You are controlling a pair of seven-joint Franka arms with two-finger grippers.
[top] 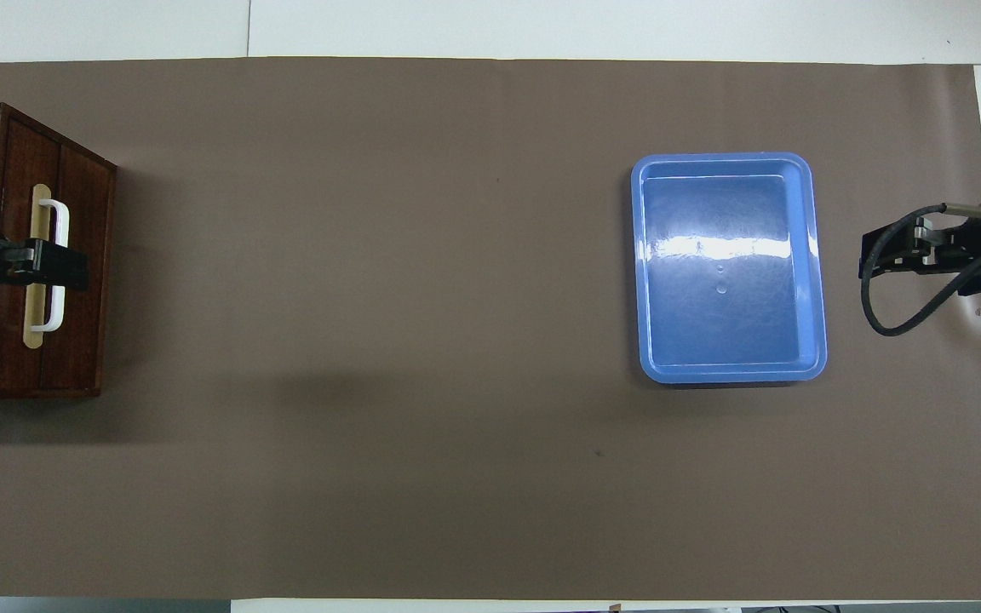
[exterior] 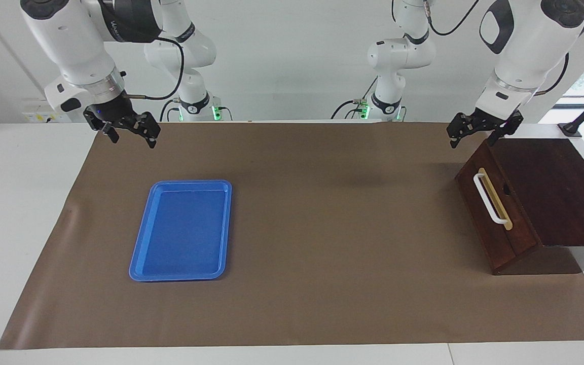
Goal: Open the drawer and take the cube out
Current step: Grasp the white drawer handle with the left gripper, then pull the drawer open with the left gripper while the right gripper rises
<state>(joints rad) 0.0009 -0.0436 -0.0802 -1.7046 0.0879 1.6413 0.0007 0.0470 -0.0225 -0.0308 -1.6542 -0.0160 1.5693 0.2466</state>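
Your drawer sits shut in the dark wood cabinet at the left arm's end of the table, its front turned toward the table's middle and the blue tray. No cube in sight (presumably inside; nothing yellow shows in either view). The left gripper hangs in the air at the cabinet's front, about midway along it, touching nothing, fingers spread and empty. In the facing view the white bar handle lies at about 6 o'clock from that gripper, below it on the sloping front. The overhead view puts the gripper over the handle's middle, but that is only height covering it; it has not reached the bar. The handle's long axis runs nearer-to-farther from the robots, 12 to 6 o'clock in the overhead view, flat across the drawer front on its tan strip. The pull, by my reckoning, has to go square to that, toward 3 o'clock in the overhead view, out over the open brown mat. The left arm is plainly the nearer one. Your right gripper waits over the mat at the right arm's end, up in the air, fingers apart, holding nothing, well apart from the tray.
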